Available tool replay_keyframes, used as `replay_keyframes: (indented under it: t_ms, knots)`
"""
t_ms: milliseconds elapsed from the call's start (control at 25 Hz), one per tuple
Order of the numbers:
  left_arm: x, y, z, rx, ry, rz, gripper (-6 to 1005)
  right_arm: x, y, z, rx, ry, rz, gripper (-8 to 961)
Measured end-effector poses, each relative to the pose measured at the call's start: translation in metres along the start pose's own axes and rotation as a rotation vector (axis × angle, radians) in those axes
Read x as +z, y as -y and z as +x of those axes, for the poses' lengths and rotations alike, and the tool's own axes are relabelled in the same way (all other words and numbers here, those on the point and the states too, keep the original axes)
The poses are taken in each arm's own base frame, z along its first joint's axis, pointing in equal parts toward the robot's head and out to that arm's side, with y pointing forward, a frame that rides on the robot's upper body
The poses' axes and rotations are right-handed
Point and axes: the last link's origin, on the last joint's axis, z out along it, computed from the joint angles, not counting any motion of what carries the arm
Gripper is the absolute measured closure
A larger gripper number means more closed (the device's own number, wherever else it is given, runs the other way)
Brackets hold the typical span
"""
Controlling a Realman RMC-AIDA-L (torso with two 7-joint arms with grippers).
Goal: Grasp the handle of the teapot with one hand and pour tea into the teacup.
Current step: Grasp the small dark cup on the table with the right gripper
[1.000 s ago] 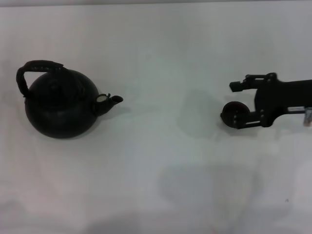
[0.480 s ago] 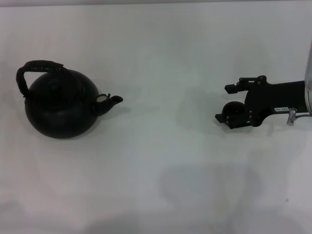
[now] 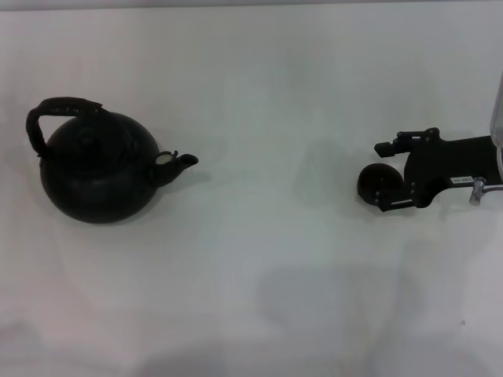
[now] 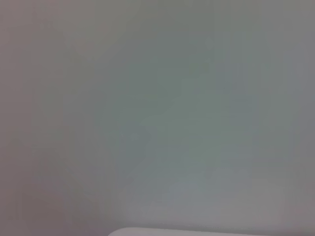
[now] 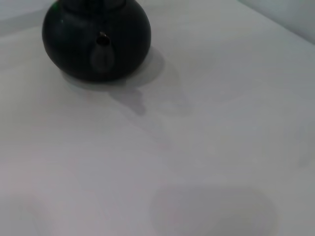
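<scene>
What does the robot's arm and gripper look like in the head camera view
Only the right arm shows: a matte black arm section with a small white label and a thin light cable near its edge. The right gripper is black, with slim linkage fingers dotted with pale screw heads.

Bright, diffuse overhead light; table (image 3: pixel 259 86) washed out. Soft shadows seen beside teapot (image 3: pixel 98 169) and right gripper (image 3: pixel 393 174). Mild blur throughout. Left wrist view featureless grey haze.

The teapot (image 3: pixel 98 169) stood at table (image 3: pixel 259 78) left w/ spout toward the right gripper (image 3: pixel 391 177), well apart at right, teacup (image 3: pixel 372 182) apparently betw. its fingers.
</scene>
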Motion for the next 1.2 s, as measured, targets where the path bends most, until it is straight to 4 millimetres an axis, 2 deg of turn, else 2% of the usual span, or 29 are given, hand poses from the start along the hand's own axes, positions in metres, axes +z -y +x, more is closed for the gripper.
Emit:
replay_keyframes:
  t_ms: [720,1200]
  knots:
    - [-0.003,0.0,-0.003,-0.003,0.007,0.002,300,0.005,-0.003,0.018,0.048,-0.053,-0.007,100]
    - [-0.004,0.0,-0.004,-0.002,0.01,0.0,300,0.005,-0.001,0.018,0.044,-0.054,0.006,107]
